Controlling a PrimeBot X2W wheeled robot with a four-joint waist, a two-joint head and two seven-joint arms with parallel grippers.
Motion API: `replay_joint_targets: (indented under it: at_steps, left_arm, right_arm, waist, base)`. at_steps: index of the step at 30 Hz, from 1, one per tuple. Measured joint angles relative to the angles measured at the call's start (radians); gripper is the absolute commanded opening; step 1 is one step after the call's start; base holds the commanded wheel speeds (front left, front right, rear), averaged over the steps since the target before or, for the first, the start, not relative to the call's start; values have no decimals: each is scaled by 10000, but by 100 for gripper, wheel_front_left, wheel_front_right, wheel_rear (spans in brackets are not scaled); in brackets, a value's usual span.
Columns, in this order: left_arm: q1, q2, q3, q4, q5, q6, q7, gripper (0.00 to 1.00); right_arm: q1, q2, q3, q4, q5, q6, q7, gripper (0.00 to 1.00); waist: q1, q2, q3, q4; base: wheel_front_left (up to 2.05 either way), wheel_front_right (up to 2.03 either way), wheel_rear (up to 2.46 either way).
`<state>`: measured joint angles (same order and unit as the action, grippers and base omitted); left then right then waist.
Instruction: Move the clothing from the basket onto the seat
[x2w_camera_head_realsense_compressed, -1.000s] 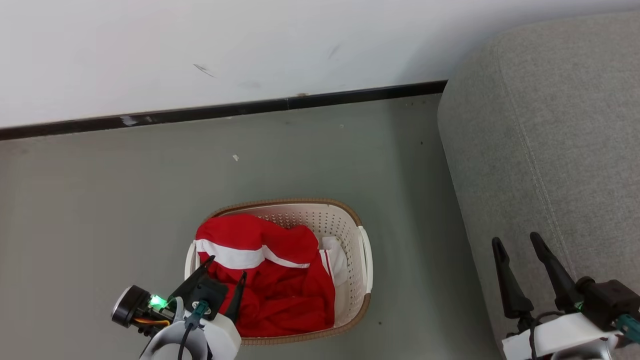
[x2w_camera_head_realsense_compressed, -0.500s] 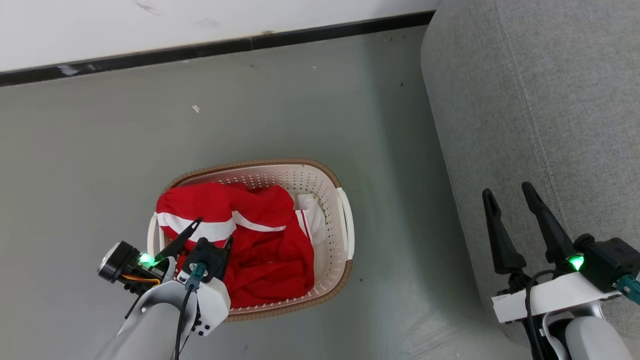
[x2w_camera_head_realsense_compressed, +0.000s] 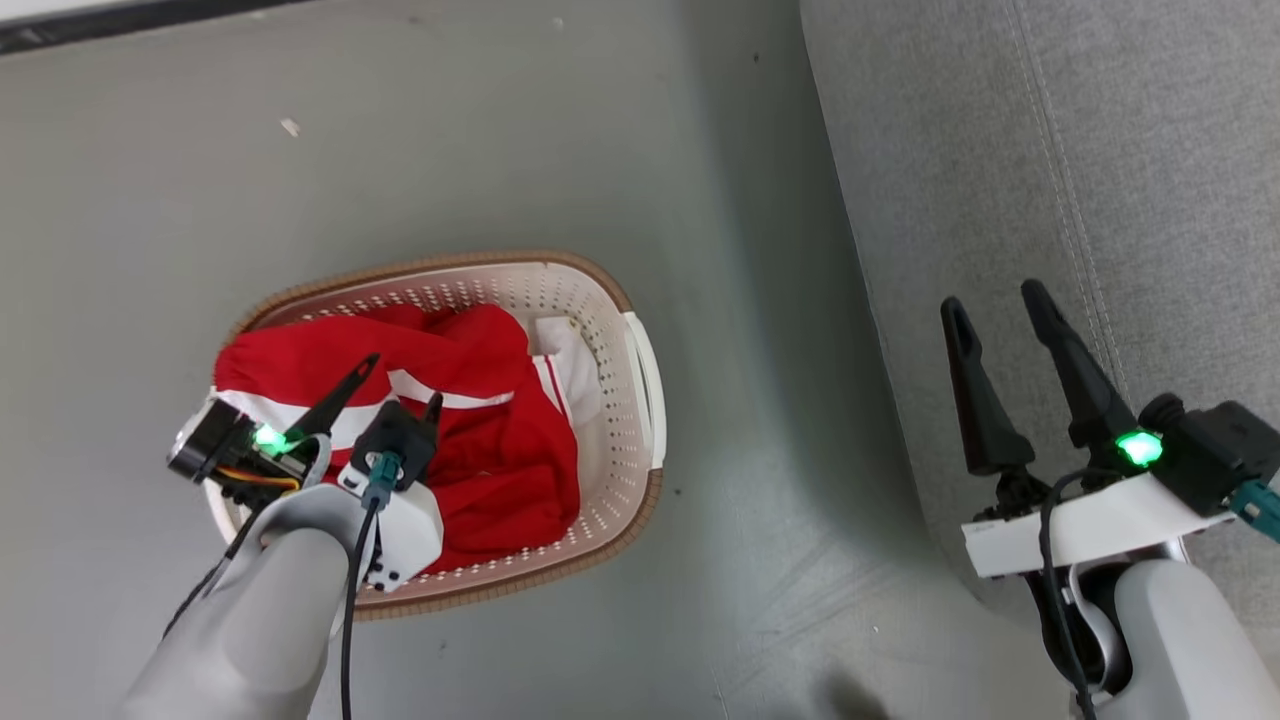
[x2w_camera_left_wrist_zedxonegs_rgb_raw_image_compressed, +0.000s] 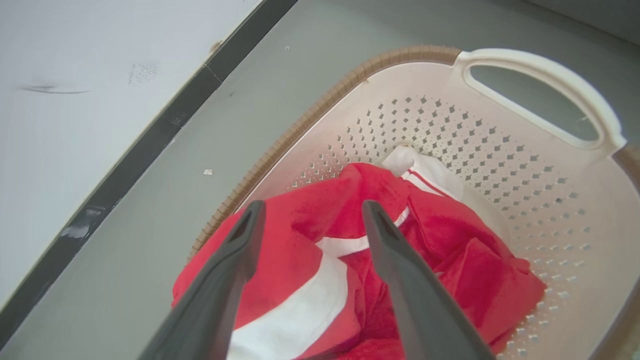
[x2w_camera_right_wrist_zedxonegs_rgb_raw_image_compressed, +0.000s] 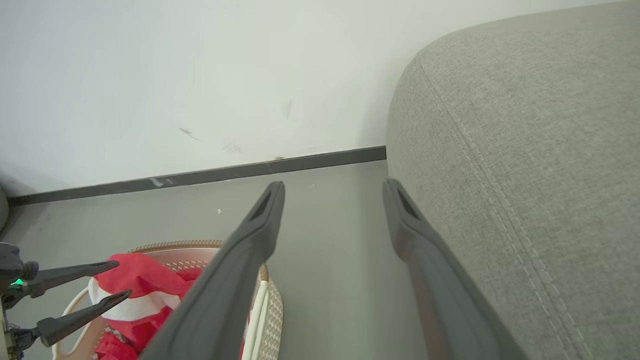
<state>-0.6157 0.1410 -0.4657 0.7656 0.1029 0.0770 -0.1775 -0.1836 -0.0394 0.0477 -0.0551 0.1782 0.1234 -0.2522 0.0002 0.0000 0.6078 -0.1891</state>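
Currently nothing transferred: clothing (x2w_camera_head_realsense_compressed: 480, 470) all lies in basket (x2w_camera_head_realsense_compressed: 640, 400) on the floor; visible seat (x2w_camera_head_realsense_compressed: 1000, 150) bare. Left gripper (x2w_camera_head_realsense_compressed: 404, 378) hovers over the heap, jaws apart, empty. Right gripper (x2w_camera_head_realsense_compressed: 991, 294) idle by seat, jaws apart.

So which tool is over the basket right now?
The left tool, poised open above the red clothing in the basket; the right tool is over by the seat.

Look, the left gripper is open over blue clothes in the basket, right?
No. The clothes are red with white stripes, not blue; the left wrist view shows it. The left gripper is open over them, and they lie in the basket.
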Motion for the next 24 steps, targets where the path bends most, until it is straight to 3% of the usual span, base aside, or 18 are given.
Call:
replay_joint_targets:
  at_steps: [20, 22, 24]
  left_arm:
    - [-1213, 656, -35, 1072, 830, 821, 332, 100]
    - [-1313, 708, -79, 1212, 907, 859, 449, 56]
    - [-1372, 775, -148, 1283, 959, 882, 468, 31]
  right_arm:
    - [-1496, -8, 445, 100, 525, 0, -2, 100]
    - [-1595, -10, 514, 111, 579, 0, -4, 100]
    - [-1713, -8, 571, 176, 594, 0, -4, 100]
  waist:
    - [0, 0, 1552, -847]
    - [0, 0, 1647, -906]
    - [0, 0, 1734, -964]
  base:
    - [0, 0, 0]
    - [0, 0, 0]
    - [0, 0, 0]
